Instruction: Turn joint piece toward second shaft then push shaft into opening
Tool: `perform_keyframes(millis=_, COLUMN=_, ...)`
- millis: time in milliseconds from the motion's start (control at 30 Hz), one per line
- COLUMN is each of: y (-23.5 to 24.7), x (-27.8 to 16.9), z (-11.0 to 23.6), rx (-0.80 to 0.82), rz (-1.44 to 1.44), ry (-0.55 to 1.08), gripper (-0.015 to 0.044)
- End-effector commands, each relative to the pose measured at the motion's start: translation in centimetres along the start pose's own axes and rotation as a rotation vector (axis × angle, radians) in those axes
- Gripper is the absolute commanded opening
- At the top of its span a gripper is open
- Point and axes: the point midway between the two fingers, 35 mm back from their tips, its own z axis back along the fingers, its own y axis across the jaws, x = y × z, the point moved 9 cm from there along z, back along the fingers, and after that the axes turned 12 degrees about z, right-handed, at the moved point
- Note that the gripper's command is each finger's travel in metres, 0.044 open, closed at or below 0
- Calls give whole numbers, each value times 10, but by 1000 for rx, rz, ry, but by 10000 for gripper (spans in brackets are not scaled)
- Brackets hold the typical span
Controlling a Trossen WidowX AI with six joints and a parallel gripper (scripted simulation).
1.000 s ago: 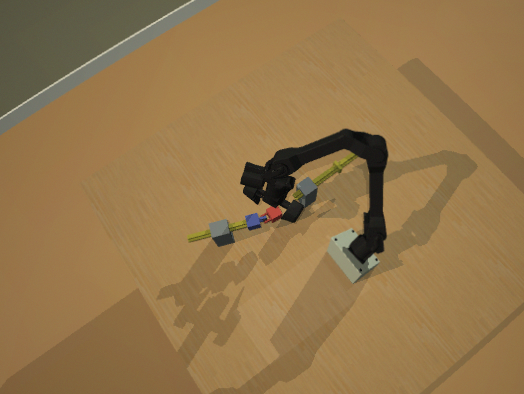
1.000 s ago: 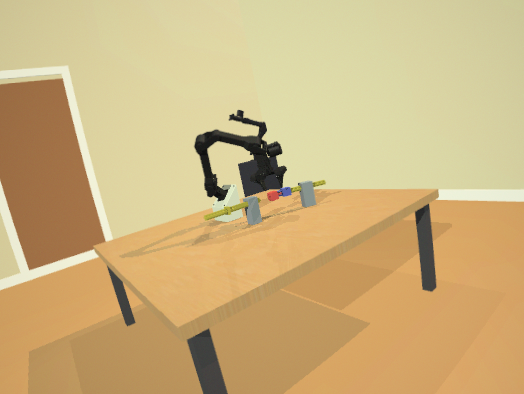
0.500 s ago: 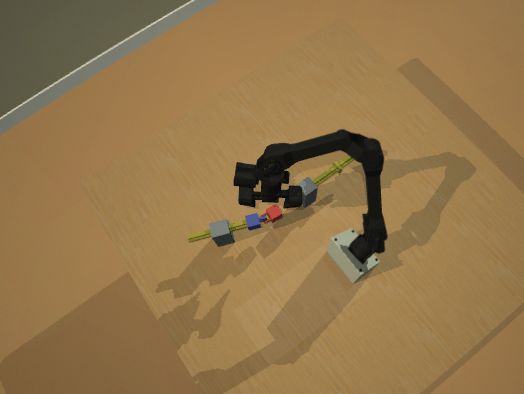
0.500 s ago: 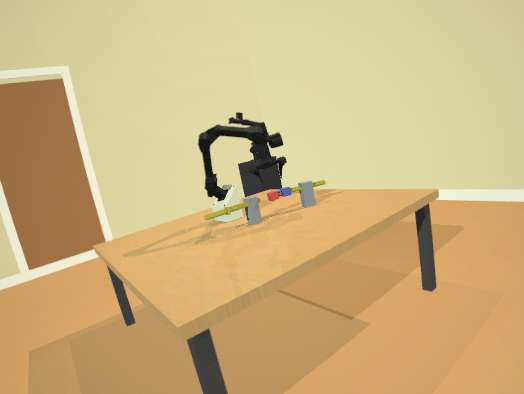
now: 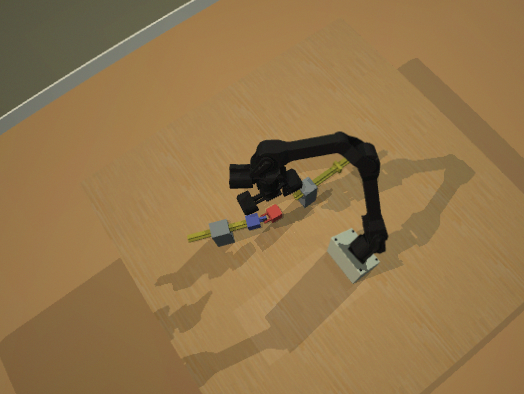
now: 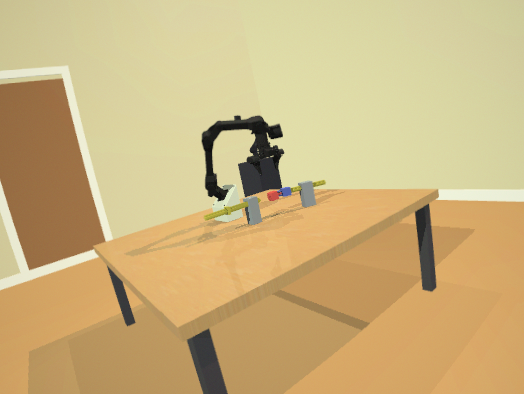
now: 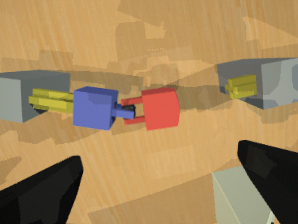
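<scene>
The red joint piece is hinged to a blue part on the end of the first yellow shaft. Its far side faces roughly toward the second yellow shaft; the opening itself is hidden, so exact alignment cannot be told. A gap separates the red piece from that shaft's end. My gripper is open and empty, above the pieces, touching neither.
A grey block carries the first shaft. Another grey block carries the second shaft, which has a yellow collar beyond it. The pale arm base stands nearby.
</scene>
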Motion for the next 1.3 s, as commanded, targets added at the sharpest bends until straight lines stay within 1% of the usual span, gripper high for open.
perform_keyframes(millis=0, y=2, x=-2, z=10, rx=-28, rz=134, ry=0, gripper=440)
perform_keyframes(millis=267, y=0, x=-2, z=10, rx=-29, rz=140, ry=0, gripper=440)
perform_keyframes(millis=533, y=-71, x=-15, z=-21, rx=-36, rz=141, ry=3, gripper=440)
perform_keyframes(millis=767, y=-77, x=-17, z=-24, rx=-37, rz=135, ry=4, gripper=440)
perform_keyframes(millis=1267, y=-81, x=-17, z=-30, rx=-15, rz=-324, ry=-4, gripper=440)
